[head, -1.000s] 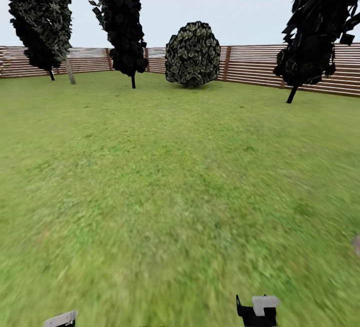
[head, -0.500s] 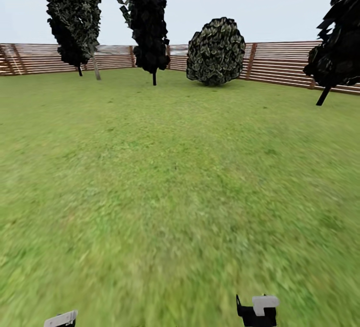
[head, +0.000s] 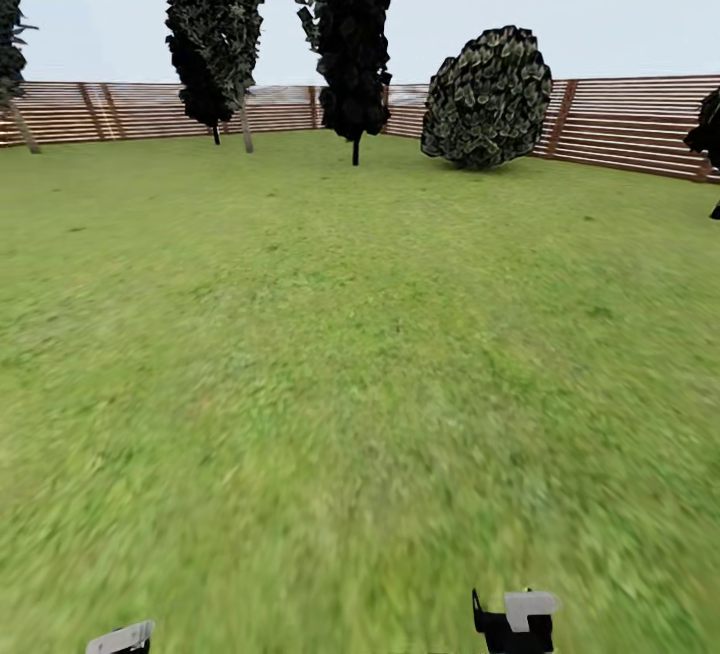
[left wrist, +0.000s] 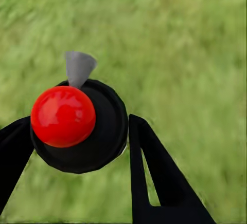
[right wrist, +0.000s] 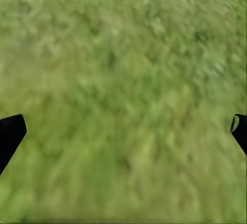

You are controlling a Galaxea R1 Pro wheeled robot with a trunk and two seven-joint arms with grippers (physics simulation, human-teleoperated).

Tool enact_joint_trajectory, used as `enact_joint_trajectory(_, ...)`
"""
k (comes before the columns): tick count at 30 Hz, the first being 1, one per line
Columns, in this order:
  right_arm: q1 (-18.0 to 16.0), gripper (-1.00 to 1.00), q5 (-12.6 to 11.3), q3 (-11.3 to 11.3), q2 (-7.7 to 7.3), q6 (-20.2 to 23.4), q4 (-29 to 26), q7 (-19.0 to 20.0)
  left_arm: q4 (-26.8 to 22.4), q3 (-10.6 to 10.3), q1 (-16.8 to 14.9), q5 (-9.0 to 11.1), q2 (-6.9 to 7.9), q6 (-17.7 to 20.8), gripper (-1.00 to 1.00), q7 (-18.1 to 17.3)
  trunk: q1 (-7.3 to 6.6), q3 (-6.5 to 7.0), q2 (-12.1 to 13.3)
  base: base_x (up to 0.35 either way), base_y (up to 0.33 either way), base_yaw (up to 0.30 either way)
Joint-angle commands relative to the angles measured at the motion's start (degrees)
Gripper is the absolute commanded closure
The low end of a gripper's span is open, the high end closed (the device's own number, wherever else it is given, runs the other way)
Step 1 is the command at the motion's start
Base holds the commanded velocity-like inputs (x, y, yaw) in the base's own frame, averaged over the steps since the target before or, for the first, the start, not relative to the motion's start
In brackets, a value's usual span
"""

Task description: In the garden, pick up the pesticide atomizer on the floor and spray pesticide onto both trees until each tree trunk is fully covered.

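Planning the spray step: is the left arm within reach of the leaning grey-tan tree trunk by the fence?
Probably not: the grey-tan trunk stands far across the green lawn, by the brown slatted fence. The robot would need to drive closer.

Glossy red knob (left wrist: pixel 63 116) w/ matt black cap, slatted wood fence (head: pixel 620 124), rough grass lawn (head: pixel 350 354).
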Motion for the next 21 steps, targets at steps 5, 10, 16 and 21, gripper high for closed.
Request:
enact_joint_trajectory(5,0.0,-1.00,-0.4,0.5,-0.01,-0.2,0.0,-0.2,0.1,0.5,-0.1,-0.5,0.00,-0.2,1.00,-0.3,-0.02,-0.07,0.0,-0.100,0.296,0.176)
enact_joint_trajectory(10,0.0,-1.00,-0.4,0.5,-0.01,-0.2,0.0,-0.2,0.1,0.5,-0.1,-0.5,0.01,-0.2,1.00,-0.3,-0.02,0.05,0.0,-0.092,0.296,0.118)
enact_joint_trajectory(16,0.0,-1.00,-0.4,0.5,-0.01,-0.1,0.0,-0.2,0.1,0.5,-0.1,-0.5,-0.01,-0.1,1.00,-0.3,-0.02,0.36,0.0,-0.012,0.299,0.221)
enact_joint_trajectory(21,0.0,-1.00,-0.4,0.5,-0.01,-0.2,0.0,-0.2,0.1,0.5,-0.1,-0.5,-0.01,-0.1,1.00,-0.3,-0.02,0.62,0.0,0.000,0.303,0.231)
